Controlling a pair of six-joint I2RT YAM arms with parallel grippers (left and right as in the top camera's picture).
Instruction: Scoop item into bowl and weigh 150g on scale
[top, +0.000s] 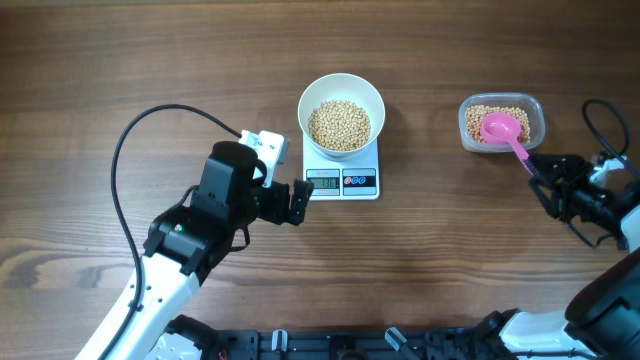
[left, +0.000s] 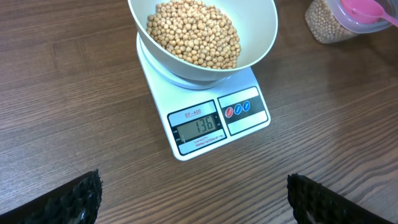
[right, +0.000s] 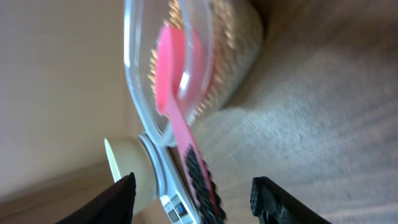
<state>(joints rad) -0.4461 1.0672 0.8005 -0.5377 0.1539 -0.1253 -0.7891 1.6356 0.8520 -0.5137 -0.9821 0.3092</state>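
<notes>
The white bowl stands on the scale, heaped with tan beans. In the left wrist view the scale shows 136 under the bowl. My left gripper sits open just left of the scale's front, nothing between its fingers. At the right, a pink spoon lies in a clear tub of beans, its handle sticking out toward my right gripper. That gripper is open, with the spoon's handle between its fingers and a gap on each side.
A black cable loops over the table left of the left arm. Another cable runs by the right arm, near the table's right edge. Bare wood lies between the scale and the tub.
</notes>
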